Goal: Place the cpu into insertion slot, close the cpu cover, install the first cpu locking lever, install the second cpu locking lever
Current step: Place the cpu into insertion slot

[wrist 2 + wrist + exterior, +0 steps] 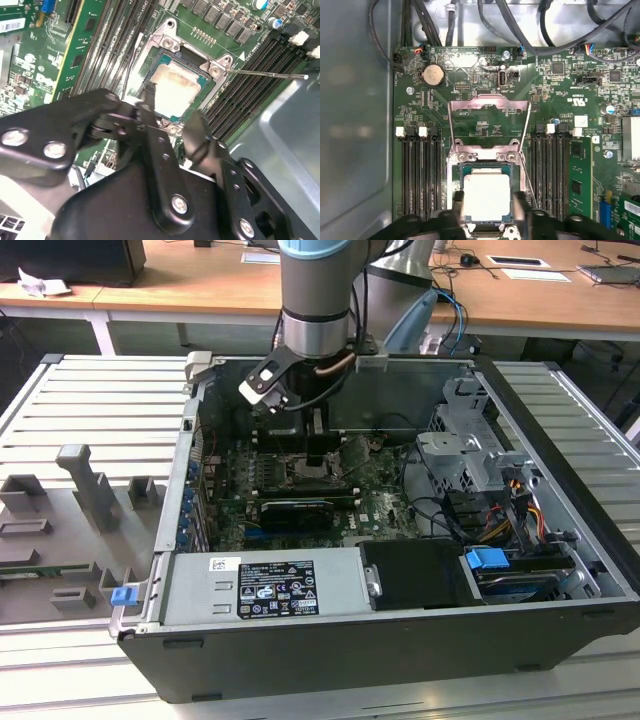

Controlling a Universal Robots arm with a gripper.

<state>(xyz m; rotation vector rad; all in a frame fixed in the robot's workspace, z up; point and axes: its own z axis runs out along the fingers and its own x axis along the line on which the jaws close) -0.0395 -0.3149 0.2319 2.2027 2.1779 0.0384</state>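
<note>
The cpu [486,196] [175,89], a pale metal-faced square, lies flat inside the insertion slot [485,156] [169,40] on the green board. My gripper [487,201] [172,107] [318,455] is low inside the computer case, its black fingers [456,199] still apart above the chip, not holding it. The cpu cover [489,103] stands swung open beyond the socket, and the board shows through its window. Two thin locking levers [527,145] [265,75] stick out unlatched beside the socket.
Long black memory slots [420,170] [550,170] flank the socket. A coin battery [433,75] and cable bundles [520,20] lie beyond it. The case holds a power supply [270,585] and a drive cage [470,455]. Grey fixtures [90,490] sit at the exterior view's left.
</note>
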